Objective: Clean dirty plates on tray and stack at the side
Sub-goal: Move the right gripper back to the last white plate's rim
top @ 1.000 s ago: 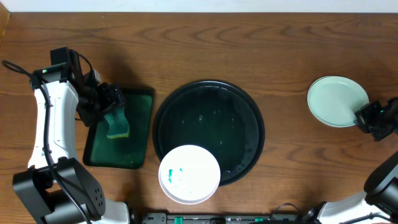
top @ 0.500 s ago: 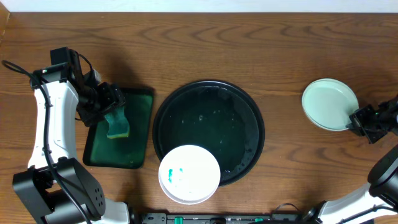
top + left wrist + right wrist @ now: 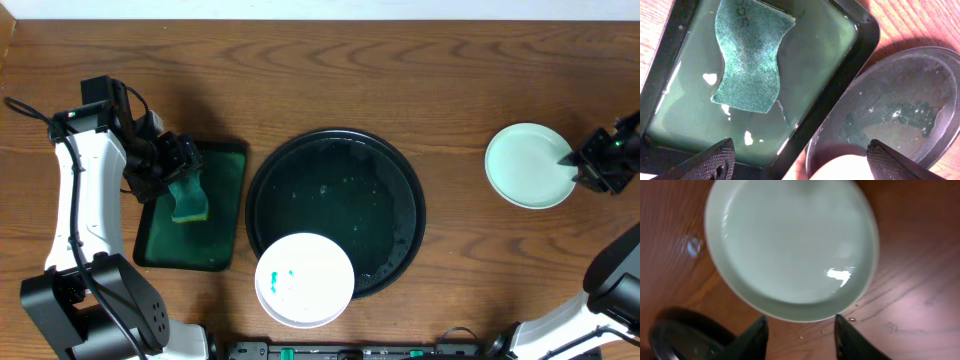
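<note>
On the wooden table, 1 plate lies right, beside the spread right gripper. The left gripper gapes above the sponge.

Overhead: we look straight down from high above the table, taking in both arms, left to right.
Left wrist: we hang close, facing down on the green tray, its sponge and the left part of the black tray.
Right wrist: we sit close over the plate at the right end.
Shared: the overhead view holds both wrist patches.
</note>
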Action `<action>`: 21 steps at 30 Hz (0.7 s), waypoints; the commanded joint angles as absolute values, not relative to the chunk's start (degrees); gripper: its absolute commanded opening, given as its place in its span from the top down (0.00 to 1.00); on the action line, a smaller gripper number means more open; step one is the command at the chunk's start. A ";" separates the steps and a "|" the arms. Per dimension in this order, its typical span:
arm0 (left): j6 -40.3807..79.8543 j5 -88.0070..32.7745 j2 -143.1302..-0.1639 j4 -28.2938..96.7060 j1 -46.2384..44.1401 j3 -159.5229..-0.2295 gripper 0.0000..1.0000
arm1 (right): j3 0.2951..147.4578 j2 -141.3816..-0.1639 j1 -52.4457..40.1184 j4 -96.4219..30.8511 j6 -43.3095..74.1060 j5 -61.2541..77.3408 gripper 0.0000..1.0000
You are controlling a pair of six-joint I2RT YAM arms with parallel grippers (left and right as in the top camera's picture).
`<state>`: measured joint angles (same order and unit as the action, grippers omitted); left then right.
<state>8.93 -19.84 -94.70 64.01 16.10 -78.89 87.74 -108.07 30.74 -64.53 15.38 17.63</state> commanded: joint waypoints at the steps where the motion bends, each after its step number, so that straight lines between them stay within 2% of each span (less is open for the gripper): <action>1: 8.14 -20.80 -93.95 63.99 16.32 -80.27 0.15 | 89.36 -106.87 27.42 -64.51 11.99 18.26 0.58; 9: 8.12 -20.78 -93.97 63.99 16.32 -80.27 0.15 | 89.56 -102.13 16.97 -63.40 6.35 20.01 0.57; 12: 7.81 -20.75 -93.97 63.94 16.32 -80.27 0.15 | 89.54 -100.27 10.76 -64.16 3.88 19.99 0.42; 17: 7.49 -20.08 -93.97 63.86 16.32 -80.27 0.15 | 89.03 -99.88 -0.91 -66.35 5.21 19.99 0.28; 21: 7.51 -20.08 -93.97 63.55 16.32 -80.27 0.15 | 87.44 -100.47 -9.21 -66.13 8.03 19.05 0.28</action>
